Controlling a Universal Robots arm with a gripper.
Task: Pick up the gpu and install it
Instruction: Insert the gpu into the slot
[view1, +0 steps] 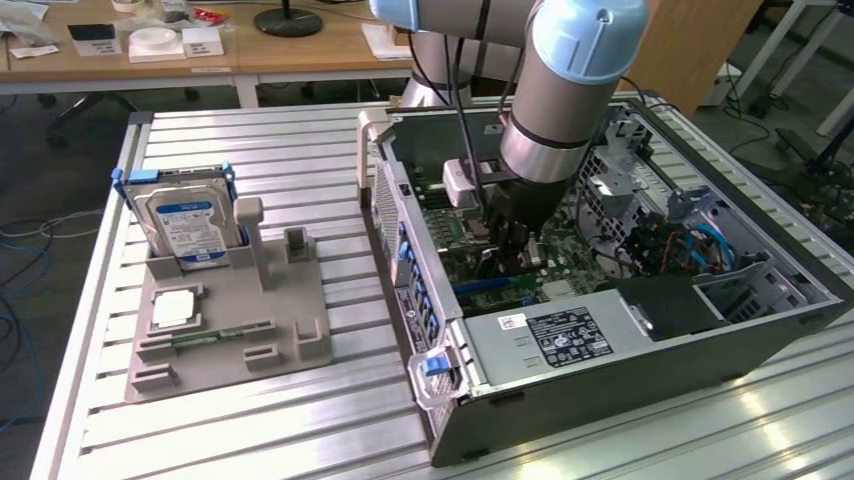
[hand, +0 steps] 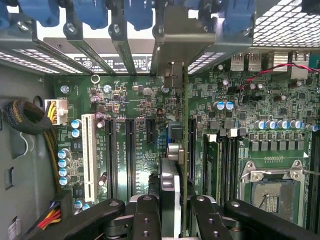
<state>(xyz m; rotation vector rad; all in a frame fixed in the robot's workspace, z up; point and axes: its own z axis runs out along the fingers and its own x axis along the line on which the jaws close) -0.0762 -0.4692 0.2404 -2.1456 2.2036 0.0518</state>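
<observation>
While reaching down into the case, the gripper apparently pinches the gpu edge-on.

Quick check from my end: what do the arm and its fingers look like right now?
The arm is a silver-grey metal tube with light blue plastic caps at its joints and a dark band near the wrist. A thin black cable runs down beside it. Below the wrist sits a black gripper; in the wrist view its fingers are matte black linkages with round pivot bolts.

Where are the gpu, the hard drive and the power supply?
gpu (hand: 172, 150), wrist view, edge-on between fingers.
hard drive (view1: 190, 228), exterior view, its label.
power supply (view1: 571, 338), exterior view, its black sticker.
</observation>
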